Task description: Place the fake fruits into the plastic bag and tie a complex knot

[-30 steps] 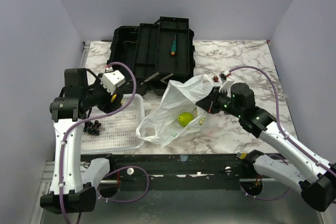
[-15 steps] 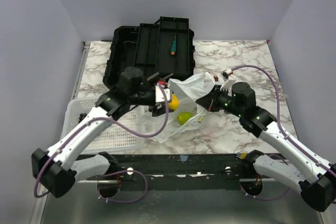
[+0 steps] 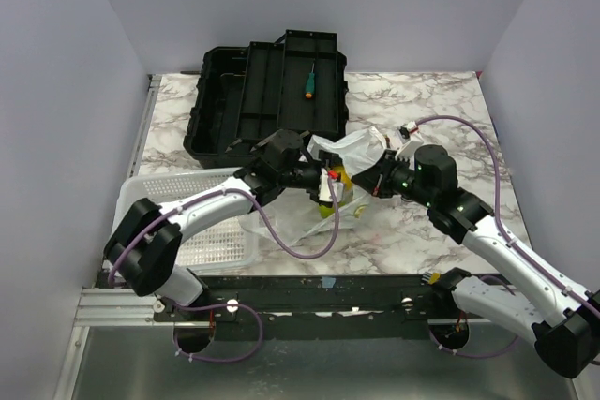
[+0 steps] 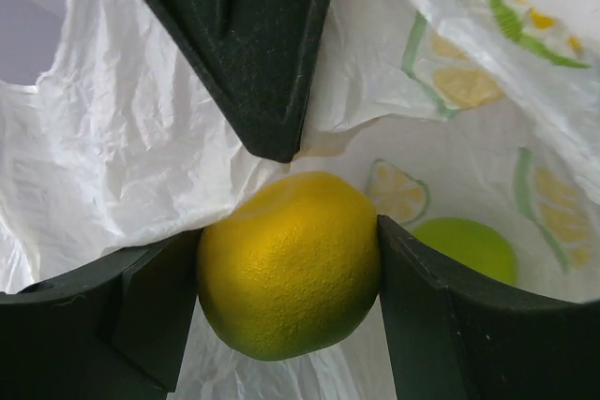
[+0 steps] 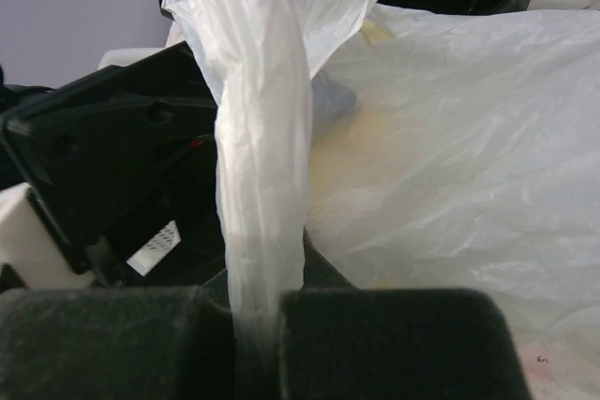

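Observation:
The white plastic bag (image 3: 364,146) lies in the middle of the table with its mouth held open. My left gripper (image 3: 330,185) reaches into that mouth from the left. In the left wrist view it (image 4: 287,274) is shut on a round yellow-green fake fruit (image 4: 289,264), with bag plastic (image 4: 141,138) all round. Deeper in the bag lies a second, green fruit (image 4: 466,248). My right gripper (image 3: 376,178) is at the bag's right side. In the right wrist view it (image 5: 258,325) is shut on a twisted white bag handle (image 5: 262,185). No knot shows.
An open black toolbox (image 3: 272,91) stands behind the bag, with a green-handled screwdriver (image 3: 308,81) in its tray. A white perforated basket (image 3: 211,222) sits at the front left, partly under my left arm.
My left arm has swung from over the basket to the bag, carrying the yellow-green fruit, and is now inside the bag's mouth. The right gripper has kept its hold on the handle.

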